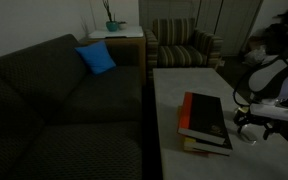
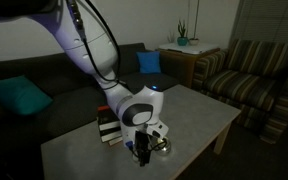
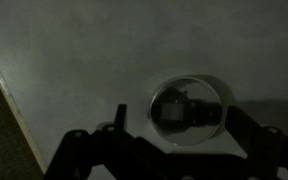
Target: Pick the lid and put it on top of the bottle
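Note:
The lid [image 3: 189, 108] is a small flat round shiny disc on the pale table, seen from above in the wrist view; its shiny top mirrors the gripper. The bottle shows faintly in both exterior views [image 1: 250, 138] [image 2: 164, 147]. My gripper [image 3: 176, 118] is open, with one finger on each side of the lid, low over the table [image 1: 248, 124] [image 2: 144, 150]. The lid lies apart from the bottle.
A stack of books [image 1: 206, 122] [image 2: 109, 126] lies on the table [image 1: 184, 85] [image 2: 196, 112] beside the gripper. A dark sofa with a blue cushion [image 1: 96, 58] and a striped armchair [image 2: 249, 70] stand around it. The table's edge [image 3: 6, 100] runs at the left.

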{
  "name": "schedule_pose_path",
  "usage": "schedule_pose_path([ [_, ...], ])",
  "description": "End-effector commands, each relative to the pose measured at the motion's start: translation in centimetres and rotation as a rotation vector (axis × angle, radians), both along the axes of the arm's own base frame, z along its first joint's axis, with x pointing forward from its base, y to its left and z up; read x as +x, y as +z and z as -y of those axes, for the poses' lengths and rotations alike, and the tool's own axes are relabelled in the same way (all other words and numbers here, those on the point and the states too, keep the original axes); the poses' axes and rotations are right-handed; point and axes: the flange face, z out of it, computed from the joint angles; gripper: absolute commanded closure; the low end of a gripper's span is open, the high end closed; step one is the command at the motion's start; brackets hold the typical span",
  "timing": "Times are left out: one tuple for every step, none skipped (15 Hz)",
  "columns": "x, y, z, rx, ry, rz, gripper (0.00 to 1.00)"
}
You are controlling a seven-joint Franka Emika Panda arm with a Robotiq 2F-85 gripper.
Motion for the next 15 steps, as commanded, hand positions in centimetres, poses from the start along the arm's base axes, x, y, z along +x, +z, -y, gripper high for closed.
schedule_pose_path([
  [0.08,0.11,-0.13,-0.015,-0.001,-0.026,0.00],
  [0.07,0.10,-0.15,-0.011,0.003,-0.026,0.00],
  [0.07,0.10,-0.17,-0.010,0.003,-0.028,0.00],
  [0.08,0.12,-0.20,-0.009,0.003,-0.030,0.05],
  [0.09,0.12,-0.23,-0.008,0.003,-0.032,0.09],
  [0.12,0.15,-0.26,-0.007,0.003,-0.035,0.16],
  [0.17,0.19,-0.27,-0.003,0.000,-0.041,0.13],
  [0.22,0.24,-0.29,0.004,-0.004,-0.049,0.07],
  [0.28,0.30,-0.32,0.013,-0.003,-0.054,0.03],
  [0.35,0.35,-0.38,0.009,0.002,-0.052,0.00],
  [0.17,0.17,-0.41,0.006,0.005,-0.034,0.02],
  [0.26,0.24,-0.42,0.007,0.005,-0.036,0.00],
  [0.32,0.28,-0.43,0.008,0.005,-0.037,0.00],
  [0.36,0.31,-0.43,0.008,0.005,-0.037,0.00],
  [0.37,0.32,-0.44,0.008,0.005,-0.037,0.00],
])
